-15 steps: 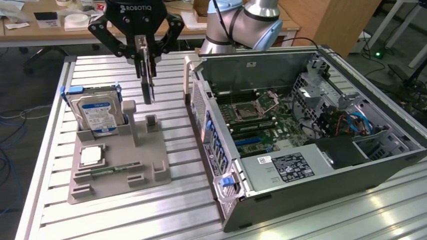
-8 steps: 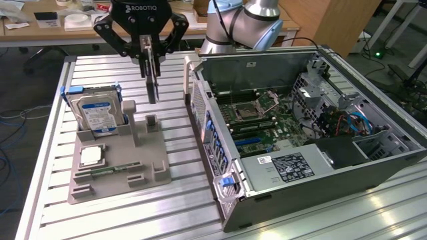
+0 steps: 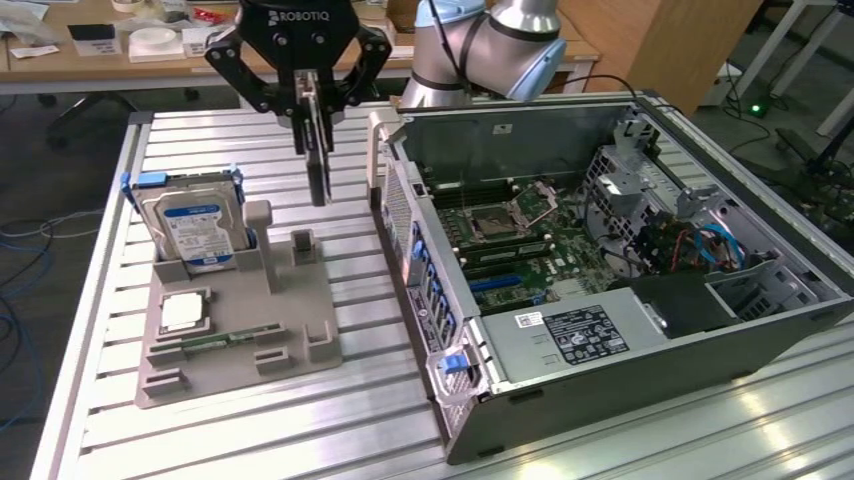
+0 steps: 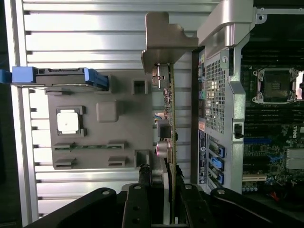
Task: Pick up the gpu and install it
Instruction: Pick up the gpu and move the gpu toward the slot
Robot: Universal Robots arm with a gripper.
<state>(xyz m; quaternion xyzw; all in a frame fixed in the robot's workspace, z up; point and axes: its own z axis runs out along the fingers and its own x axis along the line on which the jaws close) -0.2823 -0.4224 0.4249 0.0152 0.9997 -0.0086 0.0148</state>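
The gpu [image 3: 316,160] hangs edge-on and upright from my gripper [image 3: 310,112], which is shut on its upper end. It is lifted above the grey holder tray [image 3: 304,310], between the hard drive and the open computer case [image 3: 441,300]. In the wrist view the gpu [image 4: 172,118] runs as a thin edge away from my gripper [image 4: 166,190], with its silver bracket [image 4: 164,42] at the far end. The card hovers over the strip between the tray [image 4: 123,128] and the case's rear wall [image 4: 223,95].
On the tray stand a silver hard drive with a blue label [image 3: 194,228], a CPU chip [image 3: 183,312] and a narrow green memory stick [image 3: 214,340]. Inside the case lie the motherboard [image 3: 534,250], its CPU socket [image 3: 514,208] and the power supply [image 3: 581,335]. All of it rests on a slatted aluminium table [image 3: 267,430].
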